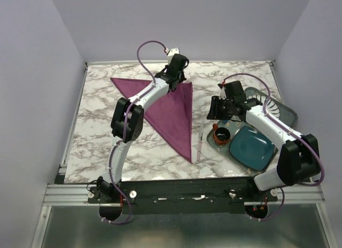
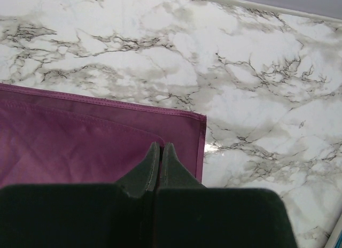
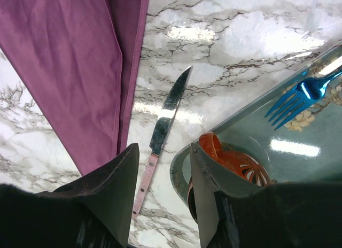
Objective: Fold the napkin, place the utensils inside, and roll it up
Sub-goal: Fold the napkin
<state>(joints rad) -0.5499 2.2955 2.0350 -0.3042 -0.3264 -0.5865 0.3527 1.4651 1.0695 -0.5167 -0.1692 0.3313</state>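
My right gripper (image 3: 163, 149) hangs about half open with nothing in it. The knife (image 3: 163, 125) lies flat on the table directly under the gap between its fingers. The knife's long axis runs away from the fingers: the handle is nearest them, close to the napkin-side finger, and the blade tip points ahead. The fingers straddle it across its width, so I judge a straight descent is what the pick calls for.

The cup (image 3: 230, 157) in the tray (image 3: 240, 125) sits just beside the other finger and could catch it. The napkin (image 3: 69, 61), folded to a triangle, lies just beside the knife, its edge roughly parallel to it.

My left gripper (image 2: 161, 146) is shut, with its tips over the napkin's far corner. I cannot tell whether any cloth is pinched. The right arm is plainly the nearer one to the knife.
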